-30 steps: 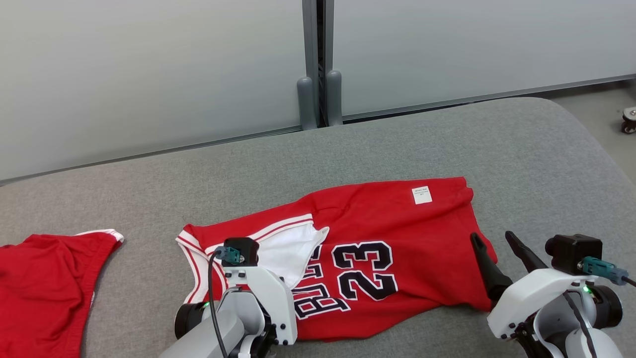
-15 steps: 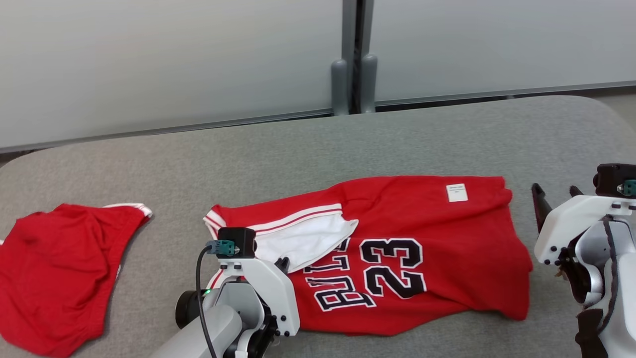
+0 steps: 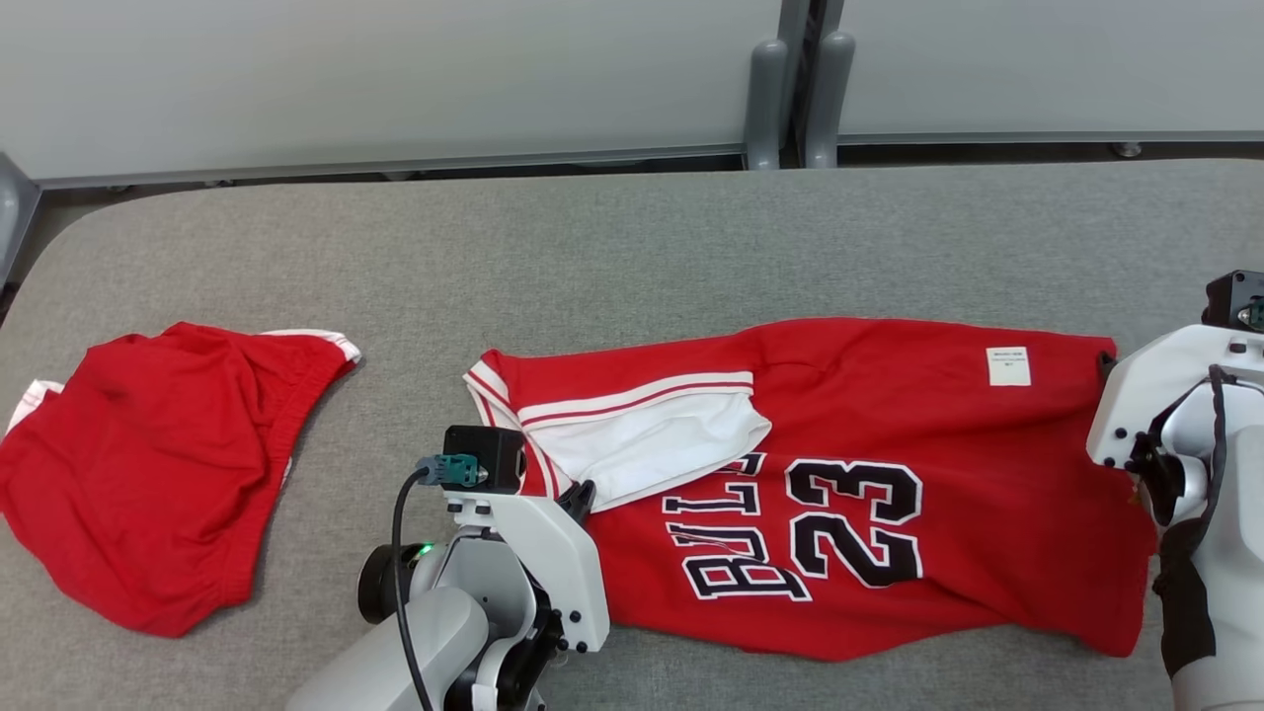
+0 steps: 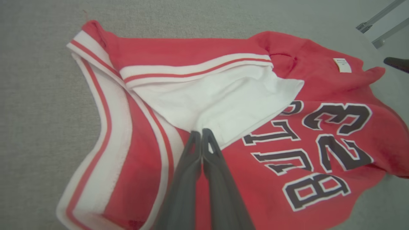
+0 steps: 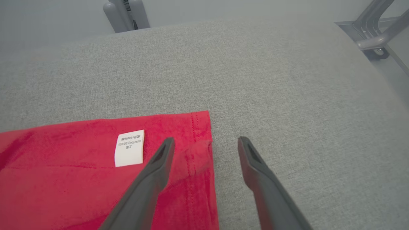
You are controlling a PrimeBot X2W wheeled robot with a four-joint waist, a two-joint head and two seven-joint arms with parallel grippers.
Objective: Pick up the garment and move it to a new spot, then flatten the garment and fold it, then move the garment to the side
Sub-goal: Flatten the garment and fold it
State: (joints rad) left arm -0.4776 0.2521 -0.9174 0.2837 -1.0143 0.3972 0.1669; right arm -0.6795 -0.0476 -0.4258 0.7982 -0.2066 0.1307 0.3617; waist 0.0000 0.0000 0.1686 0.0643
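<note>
Left tool (image 4: 202, 132) pinched shut, right tool (image 5: 206, 140) spread wide, empty.
The left tips meet on the white lining of the red sleeveless jersey (image 3: 869, 395) numbered 23; the right straddles its hem corner. It lies across the grey fabric-covered tabletop, centre to right.
</note>
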